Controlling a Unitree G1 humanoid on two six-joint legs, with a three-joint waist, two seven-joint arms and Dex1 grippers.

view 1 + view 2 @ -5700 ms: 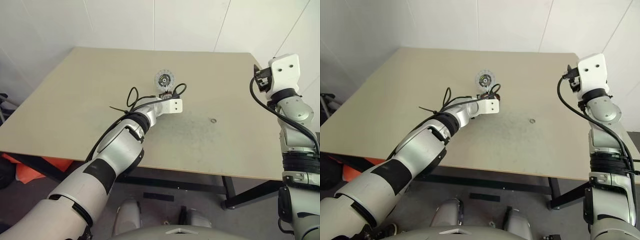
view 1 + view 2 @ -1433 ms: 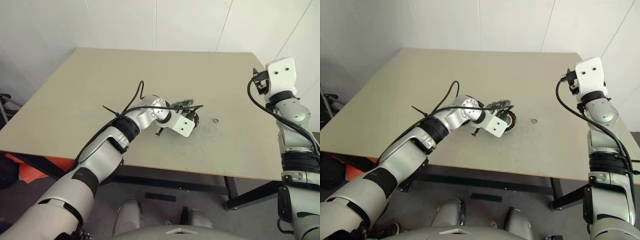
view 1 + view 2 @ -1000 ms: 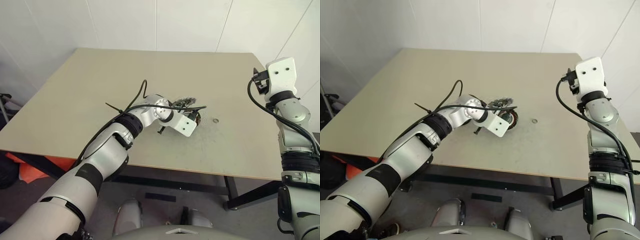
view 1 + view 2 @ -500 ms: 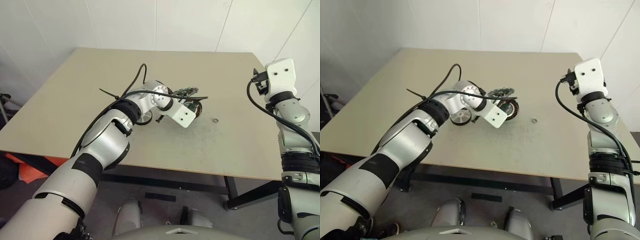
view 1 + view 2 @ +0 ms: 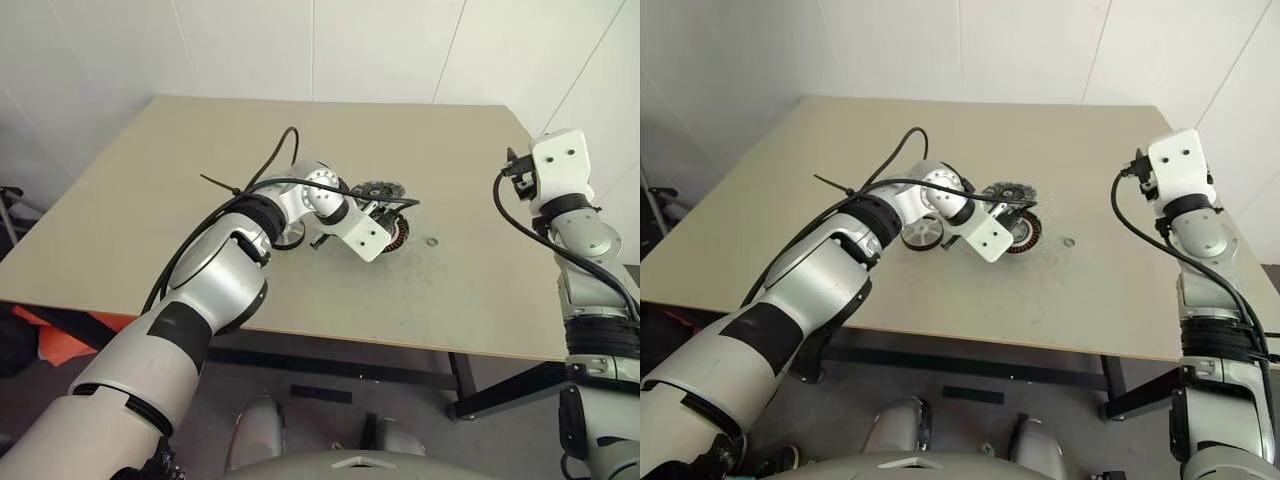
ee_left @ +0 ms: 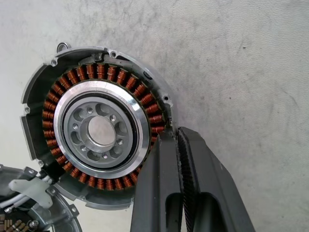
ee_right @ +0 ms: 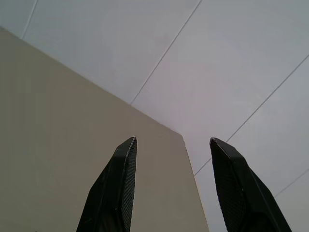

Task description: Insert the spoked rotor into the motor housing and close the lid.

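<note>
Lowering the motor housing since a moment ago, the left gripper (image 6: pixel 179 140) – fingers together on its rim – is holding it; the right gripper (image 7: pixel 171 145) is waiting apart, farther.

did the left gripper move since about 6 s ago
Yes. The left gripper went from the table's middle rightward toward the small washer.

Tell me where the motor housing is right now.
The motor housing sits on the table near its middle, at the shut left gripper, which holds its rim; the lid lies just behind it.
</note>
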